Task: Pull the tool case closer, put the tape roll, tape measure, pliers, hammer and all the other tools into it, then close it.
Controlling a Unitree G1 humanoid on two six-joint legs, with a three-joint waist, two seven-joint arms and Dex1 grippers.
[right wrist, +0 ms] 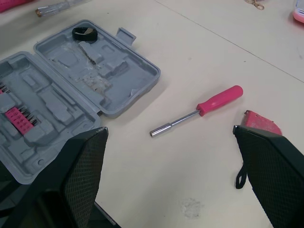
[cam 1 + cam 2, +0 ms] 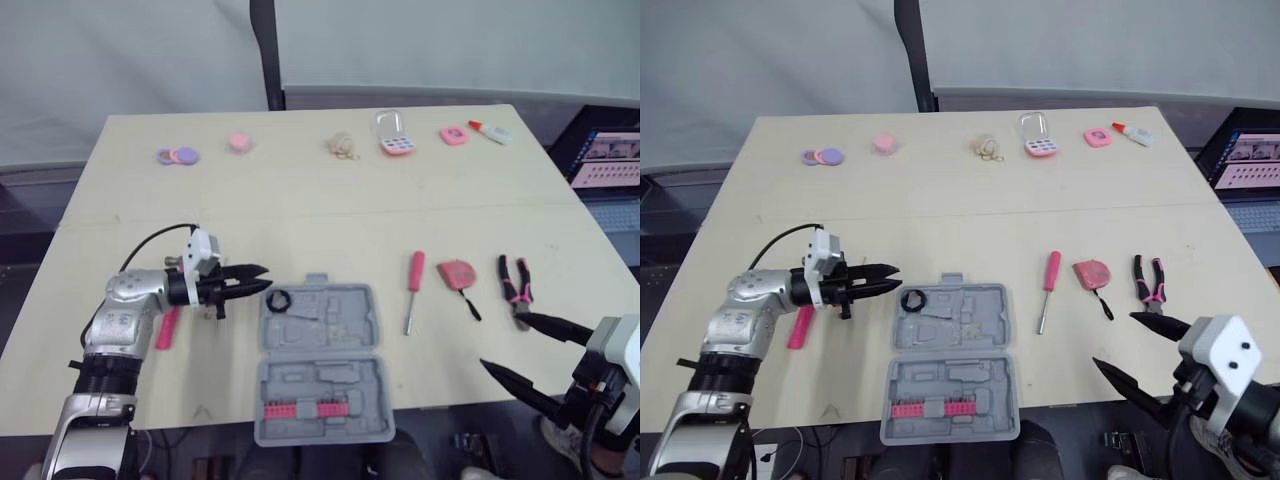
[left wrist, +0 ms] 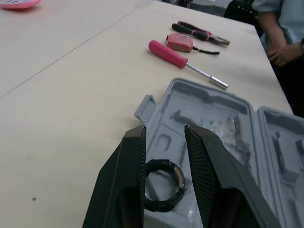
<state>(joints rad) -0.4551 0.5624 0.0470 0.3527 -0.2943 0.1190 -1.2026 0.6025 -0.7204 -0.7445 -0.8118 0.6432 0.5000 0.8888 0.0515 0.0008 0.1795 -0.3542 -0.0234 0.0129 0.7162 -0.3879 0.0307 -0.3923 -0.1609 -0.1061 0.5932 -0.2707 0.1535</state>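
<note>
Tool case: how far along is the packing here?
Done: the open tool case sits near the front edge with the tape roll in it. In hand: nothing; the left gripper is open by the roll. Left: screwdriver, tape measure, pliers, pink-handled tool, closing the lid.

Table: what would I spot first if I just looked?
The open grey case sits at the near edge of the table, with a black tape roll in its far left corner. The left hand hovers open right at that roll. To the case's right lie a pink screwdriver, tape measure and pliers.
</note>
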